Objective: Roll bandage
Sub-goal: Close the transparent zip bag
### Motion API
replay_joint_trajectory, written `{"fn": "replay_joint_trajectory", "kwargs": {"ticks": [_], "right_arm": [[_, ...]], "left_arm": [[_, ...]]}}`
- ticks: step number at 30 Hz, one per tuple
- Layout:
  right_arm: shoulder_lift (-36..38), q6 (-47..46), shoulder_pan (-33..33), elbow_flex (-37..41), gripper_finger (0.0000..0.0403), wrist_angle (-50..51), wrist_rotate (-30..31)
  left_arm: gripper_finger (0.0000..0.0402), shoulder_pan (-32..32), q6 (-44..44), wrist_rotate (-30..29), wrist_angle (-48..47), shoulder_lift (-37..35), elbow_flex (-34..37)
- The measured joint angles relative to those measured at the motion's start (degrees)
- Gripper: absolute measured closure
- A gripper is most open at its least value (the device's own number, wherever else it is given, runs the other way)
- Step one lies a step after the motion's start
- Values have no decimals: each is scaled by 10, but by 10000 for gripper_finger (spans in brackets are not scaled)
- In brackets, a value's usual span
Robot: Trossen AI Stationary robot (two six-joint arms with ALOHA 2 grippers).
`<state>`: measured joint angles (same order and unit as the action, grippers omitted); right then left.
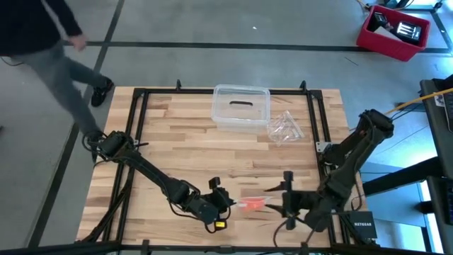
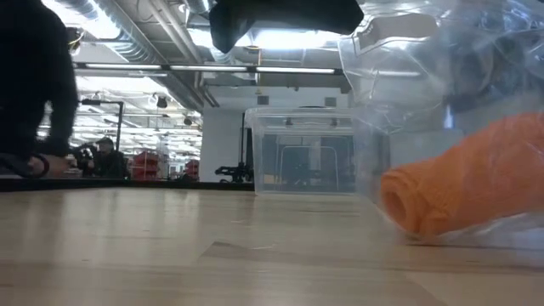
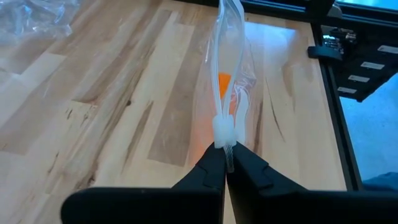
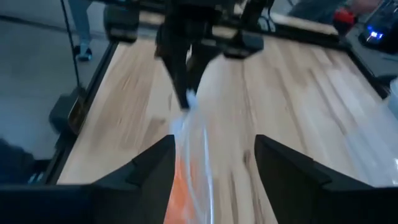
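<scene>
The orange bandage (image 2: 463,187) is a compact roll inside a clear plastic zip bag (image 1: 251,204) that hangs upright near the table's near edge, between my two grippers. My left gripper (image 1: 225,201) is shut on the bag's white slider, at the bag's left end. My right gripper (image 4: 214,180) is open. Its fingers stand on either side of the bag's right end (image 4: 194,158), where the orange shows (image 4: 180,186). I cannot tell whether they touch the bag. My left gripper pinches the bag's white zip slider (image 3: 224,132) and the closure edge just under it between its two fingertips (image 3: 211,168). The fingers come about level from the table's left, in line with the bag's top edge. The closure edge (image 3: 225,37) stands on edge and runs away from the fingers.
A clear plastic box (image 1: 241,106) stands at the table's far middle, with a crinkled clear bag (image 1: 285,127) to its right. A person (image 1: 49,49) walks past the far left corner. A red bin (image 1: 393,32) sits on the floor, far right.
</scene>
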<state>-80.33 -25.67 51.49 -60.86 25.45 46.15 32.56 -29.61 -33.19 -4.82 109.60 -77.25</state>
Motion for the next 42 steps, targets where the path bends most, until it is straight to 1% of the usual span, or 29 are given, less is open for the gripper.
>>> {"fn": "replay_joint_trajectory", "kwargs": {"ticks": [2,6,9,13,17,19,24,28,31,34,37,38,40,42], "right_arm": [[-13,27,-21,1,181,-41,-14],[-38,59,-67,2,181,-91,-104],[-61,89,-88,2,181,-136,-152],[-87,118,-108,2,181,-160,-168],[-89,125,-125,2,181,-171,-169],[-89,128,-135,2,188,-188,-180],[-104,139,-152,2,227,-197,-219],[-116,156,-156,2,262,-217,-232],[-116,161,-156,2,289,-215,-230],[-116,172,-155,2,327,-213,-228],[-116,174,-156,2,377,-208,-227],[-116,176,-155,2,385,-209,-227],[-116,184,-155,2,383,-211,-227],[-116,184,-155,2,368,-209,-227]], "left_arm": [[401,0,0,0,2,0,0],[401,0,2,0,11,0,-5],[401,0,15,0,13,0,-15],[401,0,20,0,11,0,-16],[401,-1,21,0,12,0,-16],[401,-3,23,0,14,0,-16],[401,-7,36,-1,35,0,-16],[401,-8,42,-1,40,0,-16],[401,-8,44,-1,40,0,-16],[401,-8,44,-1,39,0,-16],[401,-8,48,0,40,0,-15],[401,-8,48,0,40,0,-15],[401,-7,46,0,40,0,-15],[401,-4,46,-4,40,0,-15]]}}
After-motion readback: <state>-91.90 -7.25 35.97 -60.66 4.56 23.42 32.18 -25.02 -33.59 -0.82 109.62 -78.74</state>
